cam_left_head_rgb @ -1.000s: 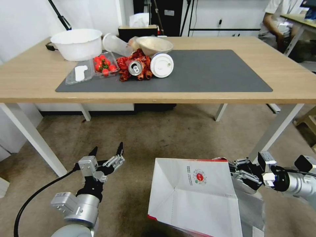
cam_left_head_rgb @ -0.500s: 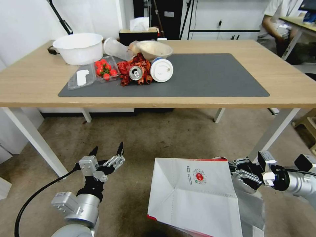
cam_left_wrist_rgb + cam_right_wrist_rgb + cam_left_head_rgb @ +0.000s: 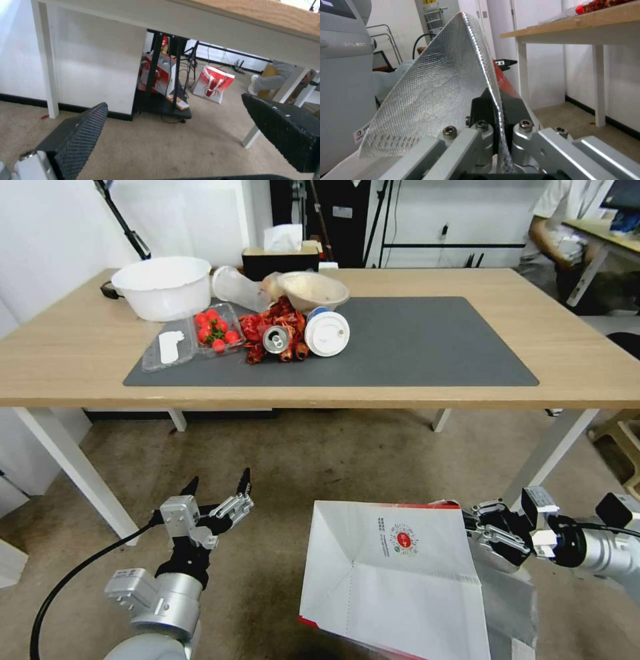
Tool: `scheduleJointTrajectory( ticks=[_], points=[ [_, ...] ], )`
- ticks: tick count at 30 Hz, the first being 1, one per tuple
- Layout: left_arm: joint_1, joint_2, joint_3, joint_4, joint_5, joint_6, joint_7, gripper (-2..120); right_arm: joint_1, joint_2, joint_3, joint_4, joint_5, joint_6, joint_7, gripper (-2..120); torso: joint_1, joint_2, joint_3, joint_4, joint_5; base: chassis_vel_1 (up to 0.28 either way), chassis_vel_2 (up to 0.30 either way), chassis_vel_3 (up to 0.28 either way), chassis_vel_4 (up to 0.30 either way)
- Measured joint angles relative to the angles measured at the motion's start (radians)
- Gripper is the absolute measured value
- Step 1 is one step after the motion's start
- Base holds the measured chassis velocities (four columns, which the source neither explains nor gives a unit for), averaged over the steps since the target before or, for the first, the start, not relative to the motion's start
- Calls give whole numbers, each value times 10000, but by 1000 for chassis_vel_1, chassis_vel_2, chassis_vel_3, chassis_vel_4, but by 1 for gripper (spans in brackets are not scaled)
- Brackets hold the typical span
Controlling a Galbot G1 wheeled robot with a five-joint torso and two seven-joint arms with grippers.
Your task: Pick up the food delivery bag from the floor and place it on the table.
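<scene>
The food delivery bag (image 3: 393, 573), white with a round red logo and red edges, hangs tilted in front of the table (image 3: 587, 347), low over the floor (image 3: 320, 453). My right gripper (image 3: 475, 530) is shut on its top rim. In the right wrist view the right gripper (image 3: 498, 110) pinches the silver foil lining (image 3: 436, 95) between both fingers, below the height of the table top. The bag's lower edge is cut off by the frame, so contact with the floor cannot be told. My left gripper (image 3: 217, 488) is open and holds nothing, left of the bag; its left gripper (image 3: 173, 132) pads face bare floor (image 3: 150, 150).
On the left part of the dark grey mat (image 3: 433, 340) lie a white bowl (image 3: 161, 287), a cherry tomato box (image 3: 215, 328), a pile of red crayfish (image 3: 257, 327), a can (image 3: 275, 339) and a lidded cup (image 3: 327, 332). White table legs (image 3: 73, 467) stand at both sides.
The whole head picture has shifted: the table top now sits lower and shows more from above, so the camera has moved. Both arms and the bag keep their places in view.
</scene>
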State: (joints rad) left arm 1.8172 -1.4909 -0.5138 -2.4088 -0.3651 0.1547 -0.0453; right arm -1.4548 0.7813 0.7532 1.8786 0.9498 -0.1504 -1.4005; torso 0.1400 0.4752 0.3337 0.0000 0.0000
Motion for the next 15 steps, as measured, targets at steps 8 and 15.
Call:
scheduleJointTrajectory(
  ticks=[8,15],
  points=[
    [15,-4,10,-25,80,-8,2,100,-49,-29,37,50,-2,0,-20,0,121,318,199,0,0,0,0,0,0],
    [12,5,2,-22,96,-9,2,100,-44,-64,35,76,-16,-1,-29,0,218,574,357,0,0,0,0,0,0]
  ],
)
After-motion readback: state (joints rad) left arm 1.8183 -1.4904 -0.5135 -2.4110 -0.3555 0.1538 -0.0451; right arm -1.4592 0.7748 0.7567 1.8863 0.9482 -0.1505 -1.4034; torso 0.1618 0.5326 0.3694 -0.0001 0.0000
